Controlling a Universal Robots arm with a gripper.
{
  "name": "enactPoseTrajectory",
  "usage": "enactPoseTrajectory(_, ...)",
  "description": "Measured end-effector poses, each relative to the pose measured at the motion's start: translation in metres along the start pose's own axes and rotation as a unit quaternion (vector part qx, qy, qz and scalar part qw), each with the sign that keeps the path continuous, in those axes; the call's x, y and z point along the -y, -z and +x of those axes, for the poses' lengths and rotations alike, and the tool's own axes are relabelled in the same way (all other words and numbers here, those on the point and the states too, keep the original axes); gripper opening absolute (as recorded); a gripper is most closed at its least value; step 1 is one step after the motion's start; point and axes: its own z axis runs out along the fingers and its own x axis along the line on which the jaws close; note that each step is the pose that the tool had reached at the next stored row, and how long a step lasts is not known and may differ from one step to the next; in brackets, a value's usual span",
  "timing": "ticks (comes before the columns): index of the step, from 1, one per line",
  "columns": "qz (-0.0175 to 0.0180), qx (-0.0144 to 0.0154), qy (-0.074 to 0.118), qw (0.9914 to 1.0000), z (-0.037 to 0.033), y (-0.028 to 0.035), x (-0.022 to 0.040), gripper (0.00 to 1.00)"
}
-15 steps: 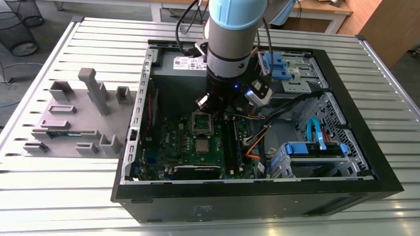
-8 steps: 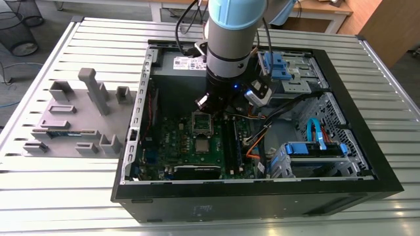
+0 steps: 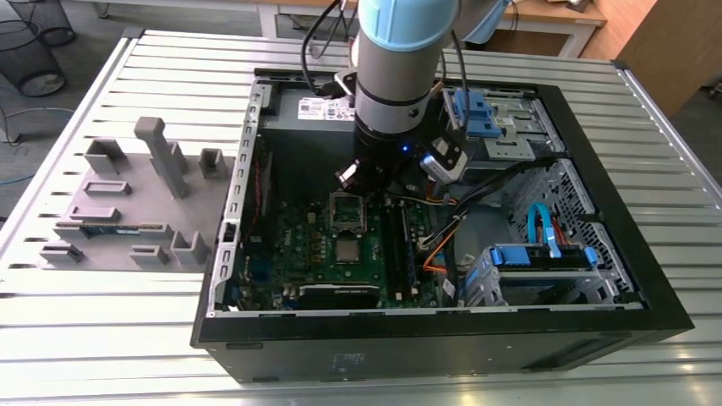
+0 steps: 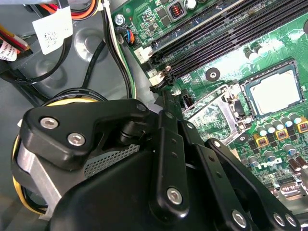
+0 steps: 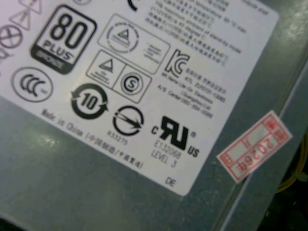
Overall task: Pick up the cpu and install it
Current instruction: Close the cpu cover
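Nearest in the second wrist view, the black linkage of the tool (image 4: 168, 163) is seen above the motherboard (image 4: 144, 17), though whether it is apart or together cannot be told. Just beyond it the socket plate (image 4: 211, 113) is seen standing open, and beside that the cpu (image 4: 276, 91) is seen lying flat, apparently within the socket frame (image 4: 246, 94). It is judged light, stiff and thin, smooth-topped and delicate underneath, best taken by two opposite edges and kept level.
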Motion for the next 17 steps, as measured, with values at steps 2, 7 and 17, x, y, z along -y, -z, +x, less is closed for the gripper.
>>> enactPoseTrajectory(2, 0.0, 0.0, 0.0, 1.0, -0.0001, 0.0015, -0.0001, 0.11)
enactPoseTrajectory(7, -0.0001, 0.0001, 0.0, 1.0, -0.0004, 0.0076, -0.0003, 0.11)
enactPoseTrajectory(17, 0.001, -0.001, 0.005, 0.99999, 0.0005, 0.0098, 0.0017, 0.11)
